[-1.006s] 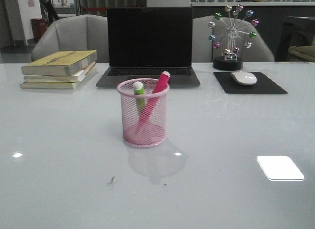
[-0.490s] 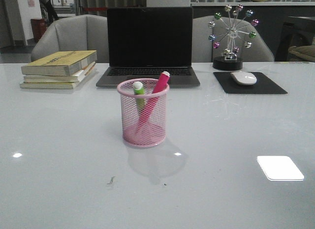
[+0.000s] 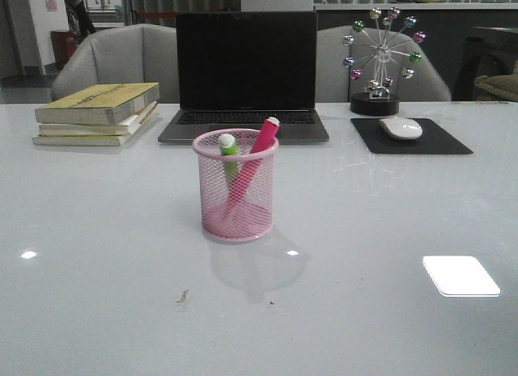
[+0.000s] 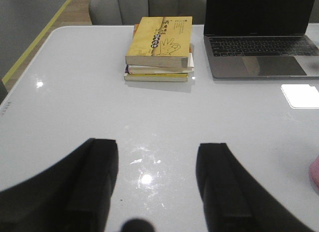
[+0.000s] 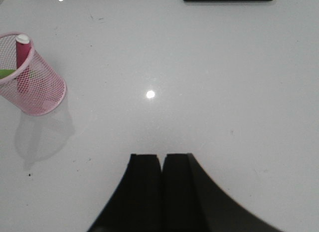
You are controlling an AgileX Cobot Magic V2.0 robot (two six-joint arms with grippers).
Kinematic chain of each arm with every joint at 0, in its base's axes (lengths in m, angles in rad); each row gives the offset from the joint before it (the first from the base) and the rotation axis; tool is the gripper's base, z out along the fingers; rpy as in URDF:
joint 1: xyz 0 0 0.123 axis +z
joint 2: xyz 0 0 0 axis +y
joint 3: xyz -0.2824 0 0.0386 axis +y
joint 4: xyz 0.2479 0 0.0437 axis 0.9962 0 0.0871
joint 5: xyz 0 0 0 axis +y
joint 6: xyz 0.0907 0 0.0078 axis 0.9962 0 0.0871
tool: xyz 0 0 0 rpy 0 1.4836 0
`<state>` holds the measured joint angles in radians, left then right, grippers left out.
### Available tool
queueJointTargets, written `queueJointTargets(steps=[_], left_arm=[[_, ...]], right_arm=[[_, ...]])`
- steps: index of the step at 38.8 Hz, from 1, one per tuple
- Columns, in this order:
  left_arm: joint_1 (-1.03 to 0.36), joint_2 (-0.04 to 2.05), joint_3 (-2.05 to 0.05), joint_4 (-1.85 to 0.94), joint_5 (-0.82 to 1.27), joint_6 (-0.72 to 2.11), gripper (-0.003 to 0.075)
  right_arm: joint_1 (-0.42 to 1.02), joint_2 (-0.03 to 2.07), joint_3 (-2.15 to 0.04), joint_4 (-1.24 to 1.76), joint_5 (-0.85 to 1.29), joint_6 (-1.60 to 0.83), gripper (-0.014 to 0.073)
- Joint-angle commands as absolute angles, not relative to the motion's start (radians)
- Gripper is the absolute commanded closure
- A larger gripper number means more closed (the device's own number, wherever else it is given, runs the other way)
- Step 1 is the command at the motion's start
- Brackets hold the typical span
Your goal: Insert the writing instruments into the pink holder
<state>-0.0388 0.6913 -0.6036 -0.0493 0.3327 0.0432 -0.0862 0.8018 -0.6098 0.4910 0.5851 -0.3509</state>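
Well apart from both grippers: pink holder (image 3: 235,187), markers (image 3: 252,160) inside; left gripper (image 4: 157,184) spread, right gripper (image 5: 161,164) closed; possibly holder's edge at left wrist's 3 o'clock.

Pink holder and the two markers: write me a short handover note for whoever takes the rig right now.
Left gripper: open, empty, above bare table near the stack of books.
Right gripper: shut, holding nothing, over the table away from the holder.
Pink holder: upright mid-table, in front of the laptop.
Green marker and magenta marker: both inside the holder, whitish ends up, the magenta one leaning.
Done: both markers inserted.
Left: apparently nothing; no loose marker shows on the table.
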Motion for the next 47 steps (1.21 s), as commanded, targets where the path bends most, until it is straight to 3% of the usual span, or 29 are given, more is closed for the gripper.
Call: queueJointTargets(steps=[1,24,34,47], left_arm=[[-0.038,0.692,-0.633,-0.059,0.244,0.041,0.0294],[-0.038,0.694,-0.633,-0.059,0.244,0.041,0.0294],[-0.038,0.694,-0.633,-0.059,0.244,0.041,0.0294],[-0.038,0.694,-0.633,-0.059,0.244,0.041,0.0294]], right_arm=[[-0.094,0.792,-0.639,0.522,0.534,-0.350,0.0543],[-0.093,0.744,-0.634,0.526,0.408,-0.350,0.0543],[-0.093,0.547,-0.516,0.453,0.254,-0.297,0.0543],[-0.093,0.188,-0.250,0.086,0.207,0.075,0.0543]])
